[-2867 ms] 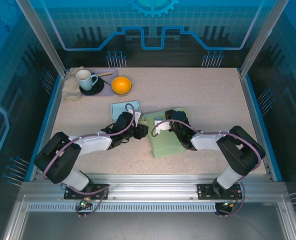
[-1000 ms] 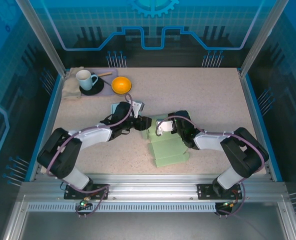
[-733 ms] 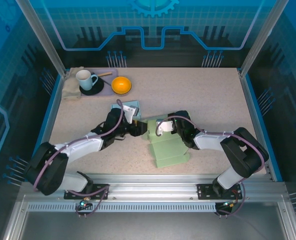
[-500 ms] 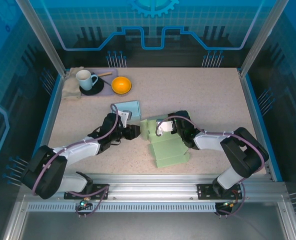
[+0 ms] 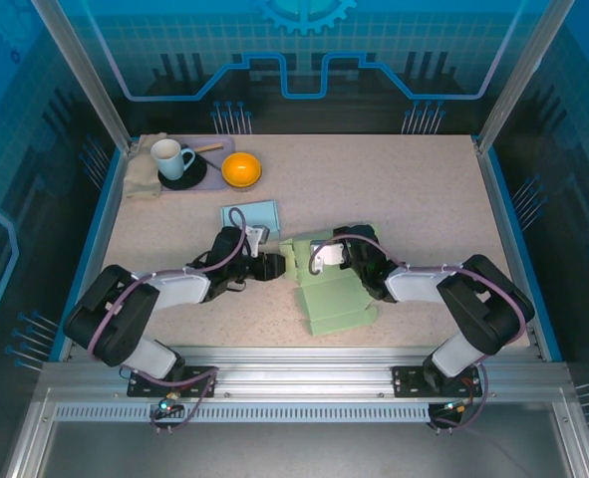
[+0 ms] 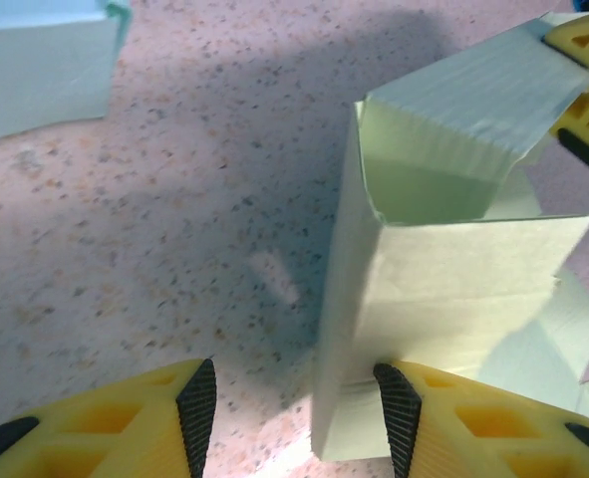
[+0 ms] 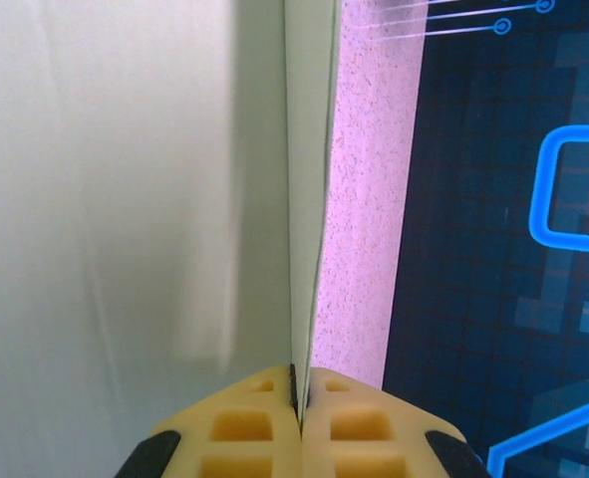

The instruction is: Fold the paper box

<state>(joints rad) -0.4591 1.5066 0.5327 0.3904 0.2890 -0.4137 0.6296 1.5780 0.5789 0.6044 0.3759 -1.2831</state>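
The right gripper (image 7: 296, 383) clamped the wall of the green paper box (image 6: 453, 289). The left gripper (image 6: 294, 403) stood half open around its corner.

I count one green paper box (image 5: 334, 299), one blue paper piece (image 5: 254, 212), one white mug (image 5: 167, 156), one orange bowl (image 5: 241, 169), one beige cloth (image 5: 140, 179).

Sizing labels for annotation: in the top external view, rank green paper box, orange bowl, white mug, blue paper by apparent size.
1. green paper box
2. blue paper
3. orange bowl and white mug, too alike to rank
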